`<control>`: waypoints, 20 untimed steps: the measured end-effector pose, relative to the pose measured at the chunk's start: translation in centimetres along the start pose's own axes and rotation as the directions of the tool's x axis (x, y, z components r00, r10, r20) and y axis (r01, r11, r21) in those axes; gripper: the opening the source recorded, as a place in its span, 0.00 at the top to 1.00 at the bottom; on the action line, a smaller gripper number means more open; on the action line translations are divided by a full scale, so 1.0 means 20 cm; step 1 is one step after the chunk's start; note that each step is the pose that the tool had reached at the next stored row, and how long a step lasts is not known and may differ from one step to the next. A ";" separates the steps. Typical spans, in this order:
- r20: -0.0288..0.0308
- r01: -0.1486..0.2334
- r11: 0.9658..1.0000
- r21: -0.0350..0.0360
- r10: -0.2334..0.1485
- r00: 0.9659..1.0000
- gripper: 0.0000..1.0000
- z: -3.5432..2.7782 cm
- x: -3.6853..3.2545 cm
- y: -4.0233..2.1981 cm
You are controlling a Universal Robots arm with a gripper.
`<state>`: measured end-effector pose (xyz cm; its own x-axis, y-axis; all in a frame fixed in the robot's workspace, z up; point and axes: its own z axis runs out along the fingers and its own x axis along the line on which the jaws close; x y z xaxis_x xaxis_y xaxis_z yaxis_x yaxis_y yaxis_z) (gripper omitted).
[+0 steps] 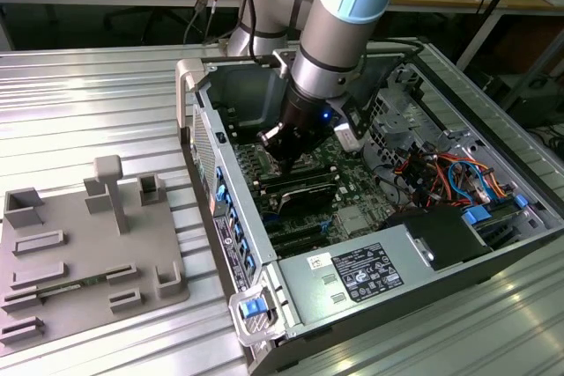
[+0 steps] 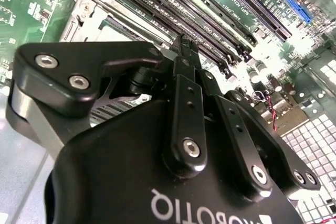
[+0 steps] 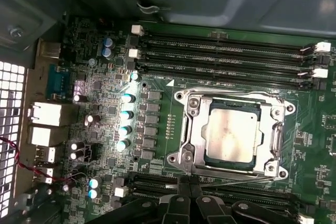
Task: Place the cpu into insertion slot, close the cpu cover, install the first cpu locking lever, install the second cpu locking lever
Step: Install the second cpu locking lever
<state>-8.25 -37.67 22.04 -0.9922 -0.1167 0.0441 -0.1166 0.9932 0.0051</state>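
In the first wrist view the cpu (image 3: 231, 135) lies flat in the insertion slot (image 3: 274, 169), its silvery-tan face up. The cpu cover (image 3: 195, 129) is folded down around it, framing the chip through its window. Thin metal levers run along the socket's edges; I cannot tell whether they are latched. My gripper (image 3: 187, 183) hovers just beside the socket, over the memory slots on that side, fingers together with nothing between them. The second wrist view shows the gripper (image 2: 185, 45) shut, with the socket's rim (image 2: 84, 17) behind it. In the exterior view the gripper (image 1: 280, 145) is low inside the open computer case.
Long black memory slots (image 3: 226, 56) flank the socket on both sides. A row of capacitors (image 3: 126, 114) stands beside it. Case walls (image 1: 207, 129) surround the board, with coloured cables (image 1: 441, 173) and a power supply box (image 1: 361, 275). A grey fixture plate (image 1: 79, 253) lies at the exterior view's left.
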 end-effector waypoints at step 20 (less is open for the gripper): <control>0.003 -0.015 0.999 -0.034 0.015 1.000 0.89 0.021 0.047 0.005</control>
<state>-9.22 -37.68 21.66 -0.9940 -0.1014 0.0414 -0.0998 0.9942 0.0388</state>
